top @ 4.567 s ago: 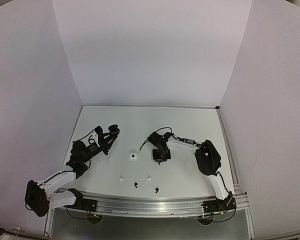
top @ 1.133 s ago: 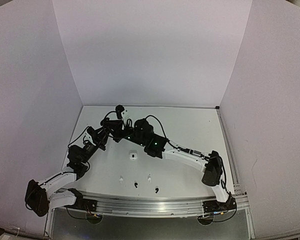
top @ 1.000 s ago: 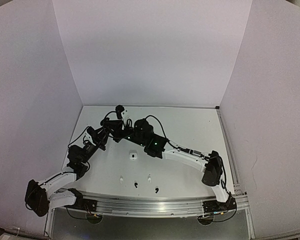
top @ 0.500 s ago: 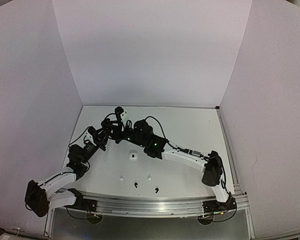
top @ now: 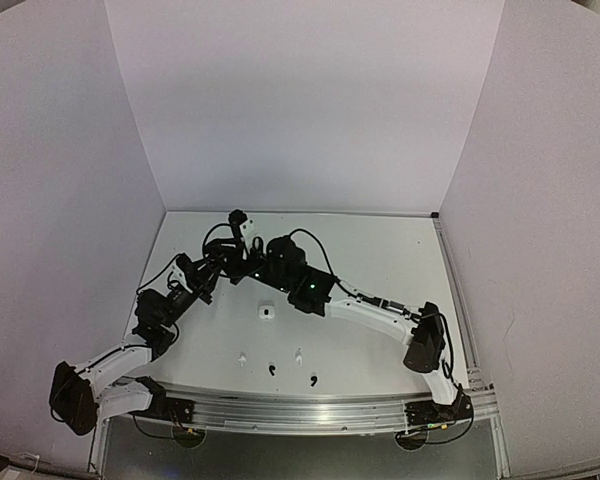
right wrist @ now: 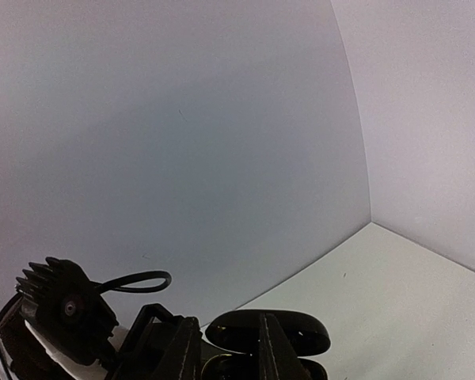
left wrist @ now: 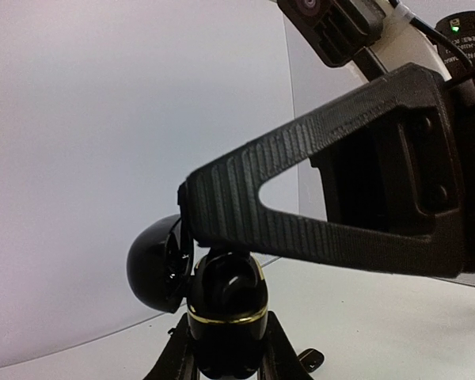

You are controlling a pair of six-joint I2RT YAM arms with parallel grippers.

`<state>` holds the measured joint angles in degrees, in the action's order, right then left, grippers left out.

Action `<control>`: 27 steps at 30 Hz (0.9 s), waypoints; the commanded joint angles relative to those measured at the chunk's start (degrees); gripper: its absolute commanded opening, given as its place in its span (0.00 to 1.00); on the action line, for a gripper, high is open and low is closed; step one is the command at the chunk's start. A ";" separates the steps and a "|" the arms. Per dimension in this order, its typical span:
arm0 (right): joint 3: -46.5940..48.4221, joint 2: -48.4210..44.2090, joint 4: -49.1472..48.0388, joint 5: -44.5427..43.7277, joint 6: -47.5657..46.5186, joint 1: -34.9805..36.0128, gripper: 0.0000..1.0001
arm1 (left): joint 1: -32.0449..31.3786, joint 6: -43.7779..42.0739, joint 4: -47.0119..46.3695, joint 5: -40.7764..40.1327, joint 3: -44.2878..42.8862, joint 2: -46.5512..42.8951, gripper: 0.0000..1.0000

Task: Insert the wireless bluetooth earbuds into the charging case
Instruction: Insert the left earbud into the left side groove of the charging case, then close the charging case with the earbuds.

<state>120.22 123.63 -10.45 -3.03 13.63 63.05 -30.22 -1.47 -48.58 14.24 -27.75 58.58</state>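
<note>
Left arm [top: 130, 345]: runs from its base at the near-left corner up and inward over the white tabletop [top: 380, 250].

Left gripper [left wrist: 226, 336]: clenched on a glossy black charging case with a thin gold band round its body [left wrist: 226, 299]. One finger sits on each side of the lower body. The case's domed lid [left wrist: 152, 273] is swung open to the left in the left wrist view. In the top view the case sits where the two arms meet, over the far-left part of the table, mostly hidden by them.

Right gripper [right wrist: 229, 326]: nose to nose with the left one. One ribbed black finger [left wrist: 301, 202] lies across just above the case's open mouth, its tip close over the hinge side. In the right wrist view the two fingers stand slightly apart, with the dark case showing in the gap. Cannot tell whether they pinch anything.

Right arm [top: 380, 312]: stretches from the near-right base across the middle of the table.

Loose on the table, nearer the bases, left to right:
- white comma-shaped earbud [top: 242, 357]
- black earbud [top: 271, 370], just beside it
- small white rounded case [top: 266, 313], farther back, with a dark spot on top
- second white earbud [top: 298, 354]
- second black earbud [top: 313, 380]

All four earbuds lie outside any case, apart from one another and well apart from both grippers.
</note>
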 commanded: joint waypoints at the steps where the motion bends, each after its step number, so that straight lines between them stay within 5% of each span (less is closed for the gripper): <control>1: 2.90 -0.23 1.72 -2.14 -0.68 0.10 0.20 | -0.11 0.45 0.26 1.58 -3.08 -1.54 0.00; 18: 6.99 -5.13 7.68 10.13 -0.28 0.14 0.25 | 0.01 4.56 9.58 5.01 -3.49 -0.64 0.00; 27: 7.63 -6.18 27.50 -6.47 0.96 0.08 0.29 | 0.03 -23.47 15.35 24.27 -3.36 -0.37 0.00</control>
<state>126.73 118.93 5.74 -0.33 13.38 63.11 -30.18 -11.14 -36.67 28.85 -28.16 58.24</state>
